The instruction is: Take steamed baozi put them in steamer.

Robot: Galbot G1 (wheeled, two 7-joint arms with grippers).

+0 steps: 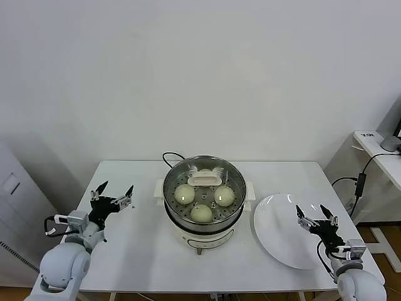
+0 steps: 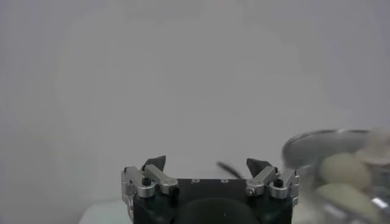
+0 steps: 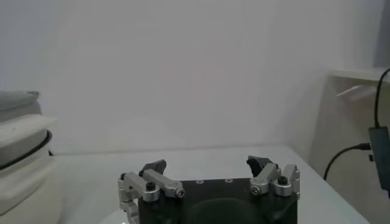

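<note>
The steamer, a shiny steel pot on a white base, stands at the table's middle. On its perforated tray lie three cream-white baozi: one on the left, one on the right, one at the front. A white rectangular handle tops the clear lid over the tray. My left gripper hovers open and empty over the table's left side. My right gripper hangs open and empty above the white plate. The left wrist view shows my left gripper with the steamer and baozi beside it.
The plate on the right holds nothing. A black cord loops behind the steamer. A white desk with cables stands off the table's right. In the right wrist view my right gripper faces bare table, the steamer's white base at one side.
</note>
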